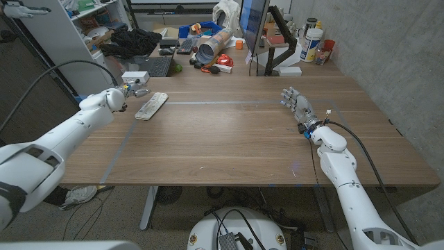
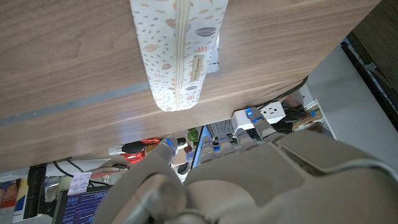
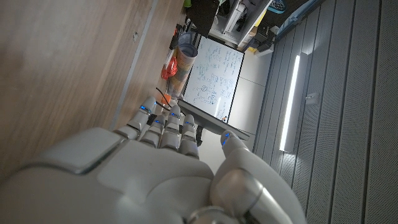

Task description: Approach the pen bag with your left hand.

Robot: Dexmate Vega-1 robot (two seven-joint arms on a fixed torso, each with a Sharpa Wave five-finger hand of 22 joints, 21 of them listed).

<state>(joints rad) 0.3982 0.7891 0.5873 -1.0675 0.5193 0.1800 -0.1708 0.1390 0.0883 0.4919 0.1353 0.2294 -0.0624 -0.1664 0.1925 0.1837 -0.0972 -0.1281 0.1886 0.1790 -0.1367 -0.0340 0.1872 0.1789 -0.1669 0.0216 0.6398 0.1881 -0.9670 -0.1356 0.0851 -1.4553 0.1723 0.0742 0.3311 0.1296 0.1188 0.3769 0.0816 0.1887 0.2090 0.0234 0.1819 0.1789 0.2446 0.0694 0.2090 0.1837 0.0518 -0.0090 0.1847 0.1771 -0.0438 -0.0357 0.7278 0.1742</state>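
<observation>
Pen bag (image 1: 151,105) lies just beside the left hand (image 1: 132,89), fingers apart, holding nothing.

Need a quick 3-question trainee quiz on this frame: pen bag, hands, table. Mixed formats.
1. True or false: the left hand grips the white patterned fabric pen bag.
2. Multiple choice: the pen bag lies A) on the wooden table near its left far corner, B) beside the right hand, C) on the floor.
3. Fill in: a ____ runs along the pen bag's top in the left wrist view.

Key: 1 false, the hand is beside the bag and holds nothing; 2 A; 3 zipper.
</observation>
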